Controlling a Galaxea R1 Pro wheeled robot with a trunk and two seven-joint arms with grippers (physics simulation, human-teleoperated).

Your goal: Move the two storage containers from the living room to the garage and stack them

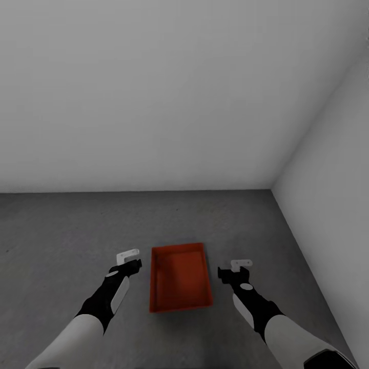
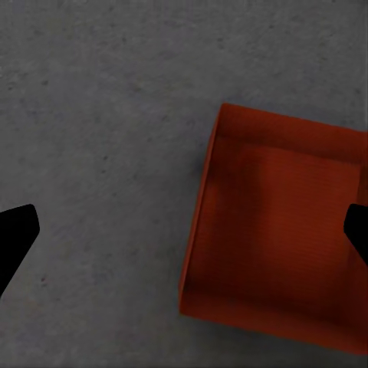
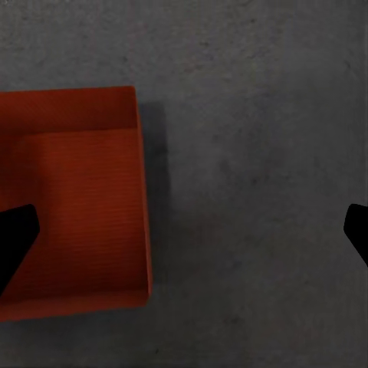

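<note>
One orange-red storage container (image 1: 180,278) sits open side up on the dark grey concrete floor (image 1: 66,230) of the garage, between my two arms. My left gripper (image 1: 128,259) hovers open just left of the container's far corner, apart from it. In the left wrist view the container (image 2: 284,222) lies under one side of the open gripper (image 2: 184,230). My right gripper (image 1: 237,269) hangs open a little to the container's right, not touching it. The right wrist view has the container (image 3: 77,207) beneath one finger of the open gripper (image 3: 184,230).
A plain white back wall (image 1: 154,102) and a white right wall (image 1: 333,179) meet in a corner beyond the container. Bare concrete stretches to the left and in front of the back wall.
</note>
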